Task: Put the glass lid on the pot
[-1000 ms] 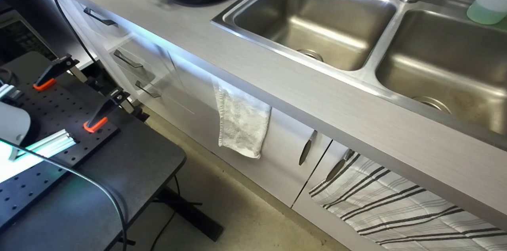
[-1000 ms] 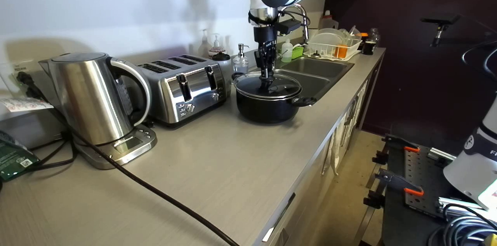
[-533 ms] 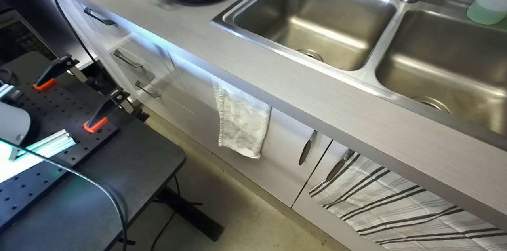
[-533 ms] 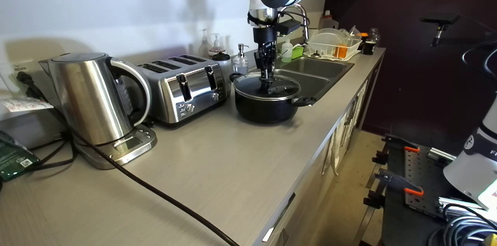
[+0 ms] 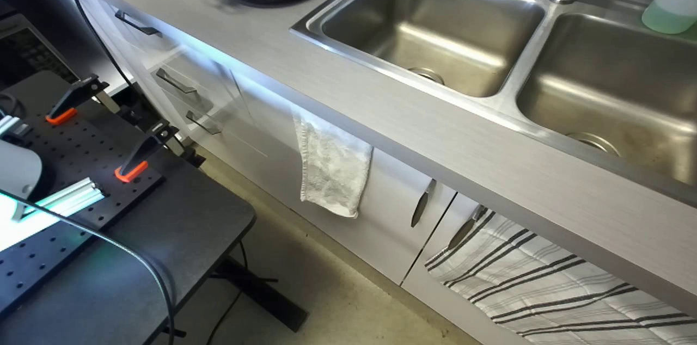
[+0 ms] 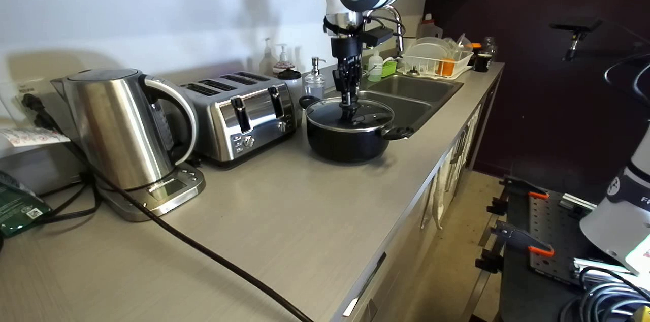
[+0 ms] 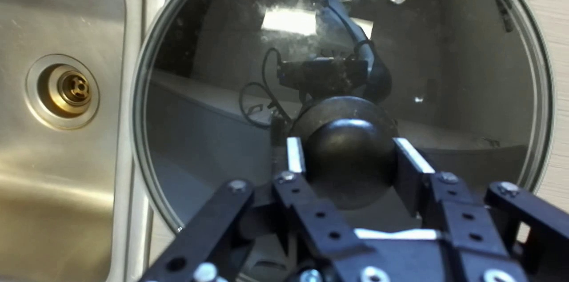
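Jaws are gripping the round black knob (image 7: 351, 153) of the round silver-rimmed glass lid (image 7: 342, 73) | lid is resting on the round glossy black pot (image 6: 348, 145), full seating unclear | setting-down is likely finishing; next move is calling for gentle release

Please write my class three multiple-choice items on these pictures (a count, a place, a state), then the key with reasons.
1. How many basins does the sink have?
A one
B two
C three

2. Where is the toaster?
A on the counter, beside the kettle
B on top of the kettle
C inside the sink

3. How is the pot?
A tipped on its side
B upside down
C covered by the glass lid

1 B: both exterior views show two, side by side.
2 A: an exterior view shows the two neighbouring.
3 C: the lid spans its top in an exterior view.
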You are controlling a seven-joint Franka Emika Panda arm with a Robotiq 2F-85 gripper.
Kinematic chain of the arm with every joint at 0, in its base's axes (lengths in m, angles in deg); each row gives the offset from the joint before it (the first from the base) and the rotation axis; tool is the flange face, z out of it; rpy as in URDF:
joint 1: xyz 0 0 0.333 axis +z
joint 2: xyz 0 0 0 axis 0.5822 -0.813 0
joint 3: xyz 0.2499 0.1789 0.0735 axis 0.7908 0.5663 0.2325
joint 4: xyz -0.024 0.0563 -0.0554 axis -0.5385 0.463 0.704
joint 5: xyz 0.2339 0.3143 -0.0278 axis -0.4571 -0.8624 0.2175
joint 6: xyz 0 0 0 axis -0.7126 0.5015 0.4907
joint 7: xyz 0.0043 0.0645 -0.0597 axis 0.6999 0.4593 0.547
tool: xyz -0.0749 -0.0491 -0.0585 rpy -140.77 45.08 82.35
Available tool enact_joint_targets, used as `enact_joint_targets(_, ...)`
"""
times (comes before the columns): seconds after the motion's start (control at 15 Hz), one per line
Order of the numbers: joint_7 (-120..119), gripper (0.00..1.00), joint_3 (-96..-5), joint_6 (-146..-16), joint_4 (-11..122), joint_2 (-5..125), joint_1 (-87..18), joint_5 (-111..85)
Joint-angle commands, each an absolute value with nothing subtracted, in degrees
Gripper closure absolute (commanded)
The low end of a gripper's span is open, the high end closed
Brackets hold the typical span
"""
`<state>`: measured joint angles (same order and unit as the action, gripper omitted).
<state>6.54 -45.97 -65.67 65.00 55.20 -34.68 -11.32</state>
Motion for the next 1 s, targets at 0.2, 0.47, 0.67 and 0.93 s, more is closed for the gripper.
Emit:
enact_joint_targets(0.2,6.57,0.75,-46.12,-65.55,66.08,56.41,-34.60,-10.62)
enact_joint_targets(0.47,6.85,0.37,-46.00,-64.94,65.95,56.27,-34.69,-10.95)
enact_joint_targets(0.67,6.89,0.11,-45.94,-64.32,65.88,56.09,-34.69,-11.09)
enact_joint_targets(0.93,6.90,0.00,-45.79,-64.32,66.56,56.55,-34.45,-10.86)
